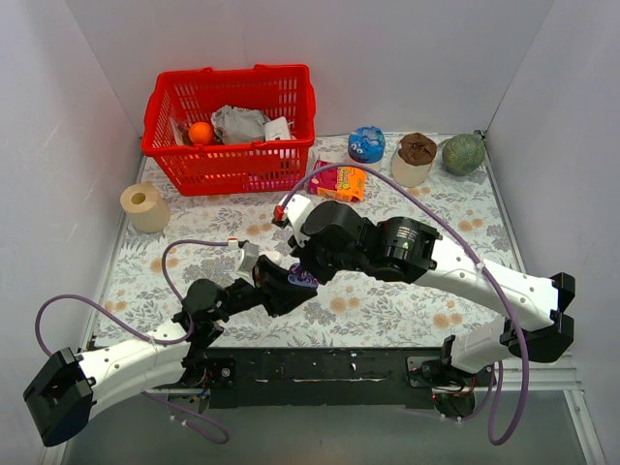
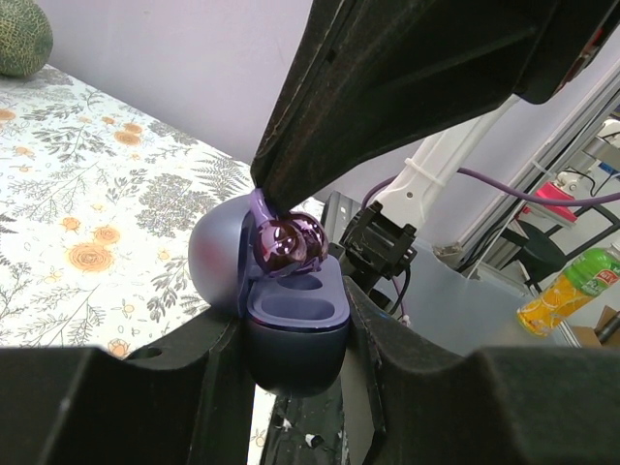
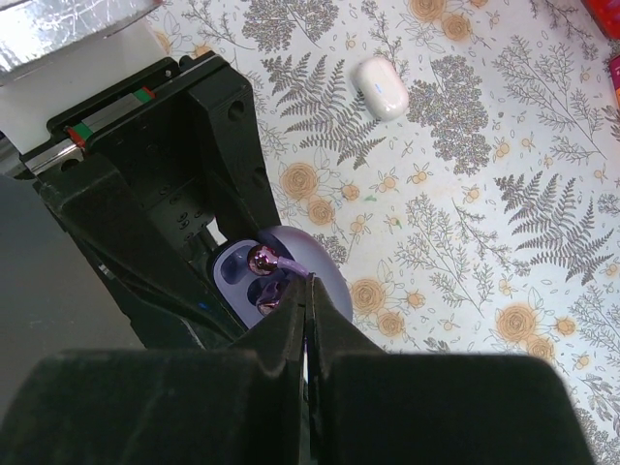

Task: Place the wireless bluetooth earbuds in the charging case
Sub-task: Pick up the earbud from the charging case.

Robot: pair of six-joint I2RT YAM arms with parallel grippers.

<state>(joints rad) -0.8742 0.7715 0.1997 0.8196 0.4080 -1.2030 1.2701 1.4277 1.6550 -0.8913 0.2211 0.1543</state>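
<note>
My left gripper (image 2: 295,373) is shut on the charging case (image 2: 295,325), a pale lavender-blue oval held upright above the table's near edge with its lid (image 2: 215,257) open. My right gripper (image 3: 310,283) is shut on the pale stem of a shiny purple earbud (image 3: 259,258) and holds it right over the case's purple inside (image 3: 232,273). In the left wrist view the bud (image 2: 289,242) hangs at the far socket under the right fingertips (image 2: 291,179). A second purple glint (image 3: 268,295) shows beside it; I cannot tell if it is another bud. Both grippers meet at the case (image 1: 302,279).
A white capsule-shaped object (image 3: 380,87) lies on the flowered cloth beyond the case. At the back stand a red basket (image 1: 232,145), a paper roll (image 1: 145,206), an orange packet (image 1: 344,181), a blue toy (image 1: 366,143), a brown-topped cup (image 1: 415,158) and a green melon (image 1: 463,153).
</note>
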